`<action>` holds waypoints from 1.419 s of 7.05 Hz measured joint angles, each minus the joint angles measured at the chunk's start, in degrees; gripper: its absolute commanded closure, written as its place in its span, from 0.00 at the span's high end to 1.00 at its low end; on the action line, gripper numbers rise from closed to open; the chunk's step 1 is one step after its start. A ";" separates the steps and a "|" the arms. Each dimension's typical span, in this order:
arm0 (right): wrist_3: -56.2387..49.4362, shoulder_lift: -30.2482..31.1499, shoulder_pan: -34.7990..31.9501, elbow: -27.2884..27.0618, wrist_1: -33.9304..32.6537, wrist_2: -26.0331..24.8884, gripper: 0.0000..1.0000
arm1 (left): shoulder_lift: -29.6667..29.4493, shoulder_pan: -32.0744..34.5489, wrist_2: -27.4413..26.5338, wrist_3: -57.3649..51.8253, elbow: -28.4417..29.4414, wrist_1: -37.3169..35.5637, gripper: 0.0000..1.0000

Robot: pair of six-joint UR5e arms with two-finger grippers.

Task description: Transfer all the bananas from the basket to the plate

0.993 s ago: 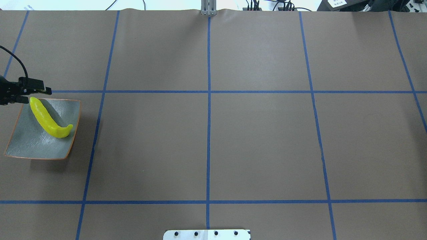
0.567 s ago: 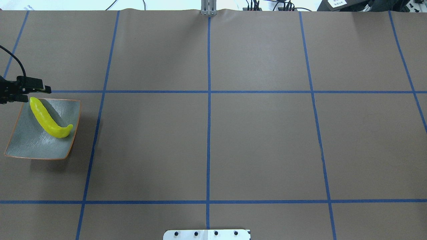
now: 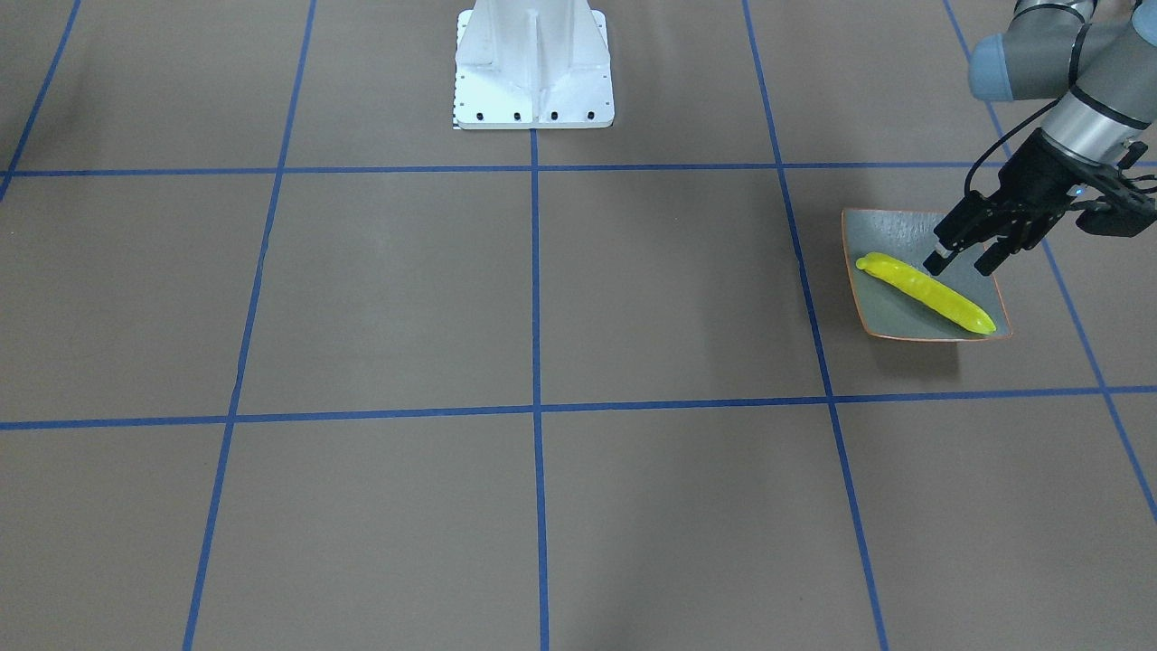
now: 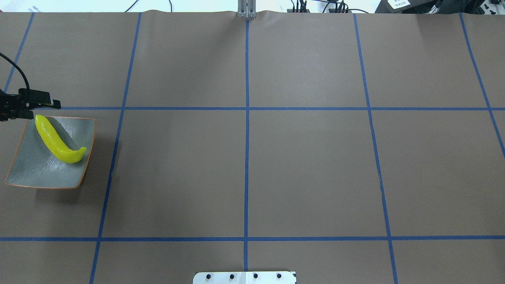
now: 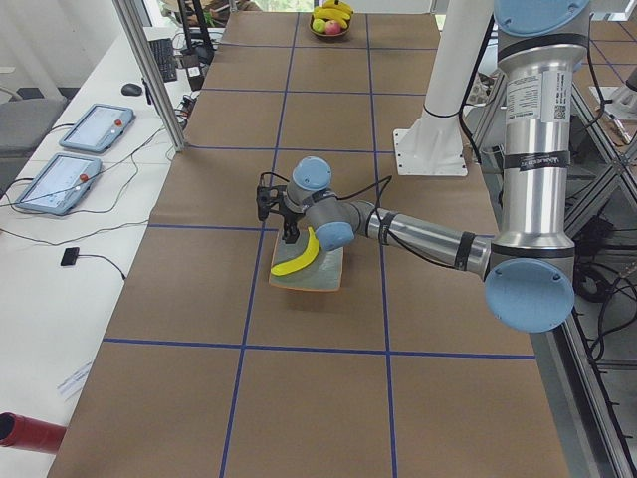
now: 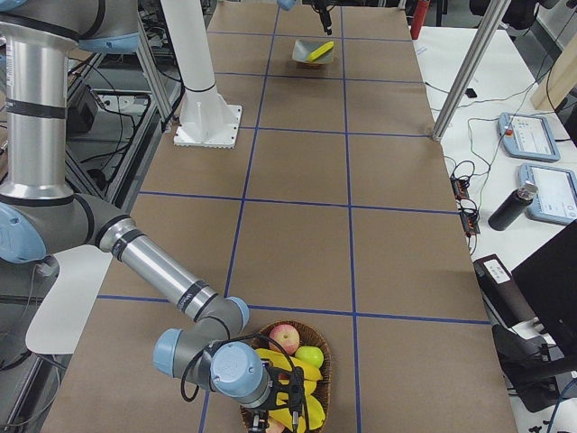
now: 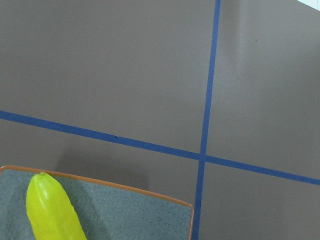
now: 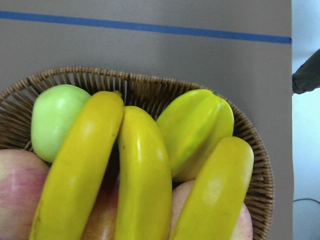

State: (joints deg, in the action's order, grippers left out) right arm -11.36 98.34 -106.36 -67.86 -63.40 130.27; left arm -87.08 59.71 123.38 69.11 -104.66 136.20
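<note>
My left gripper point(image 3: 958, 268) hangs with its fingers spread apart over the upper right part of the plate point(image 3: 890, 231). It is well above one banana point(image 3: 926, 292), and I cannot see any contact with it. That banana lies slantwise across the plate, one end near the plate's lower right corner in the front-facing view. In the overhead view the plate sits at the far left of the frame, close to the picture's edge. To its right the brown table point(image 4: 307, 169), crossed by blue tape lines point(image 4: 246, 157), spreads wide over the centre and right. My white base plate point(image 4: 244, 277) is at bottom centre.

My right gripper point(image 6: 287, 410) is at the bottom of the right-side view, down over the basket point(image 6: 317, 354). Its fingers are spread apart. Its wrist camera fills with three bananas point(image 8: 142, 175) lying side by side in the basket. A green apple point(image 8: 55, 120) is at upper left, a ridged yellow-green fruit point(image 8: 195, 130) at upper right and red apples point(image 8: 15, 195) underneath. The basket's rim comes near the table's edge at the right of that frame.

Against a second ago, my left gripper stands slightly higher in the overhead frame, drawn a little off the banana's top end. The banana and plate have not shifted.

A white label point(image 5: 542, 105) sits on my left arm's upright tube, its print too small to read.
</note>
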 measured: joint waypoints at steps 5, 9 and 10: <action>9.69 0.05 0.01 1.00 1.09 0.15 0.74 | -0.09 0.10 -0.07 -0.03 -0.35 0.03 1.00; 9.95 0.09 0.01 2.48 1.35 0.35 0.02 | -0.15 0.07 -1.21 -0.09 -0.50 0.03 1.00; 9.95 0.08 0.02 2.54 1.35 0.52 0.00 | -0.12 0.07 -1.50 -0.11 -0.52 0.03 1.00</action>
State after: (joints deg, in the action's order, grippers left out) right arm -1.41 98.42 -106.35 -65.32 -62.05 130.79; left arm -87.20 59.77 121.88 69.00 -105.18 136.23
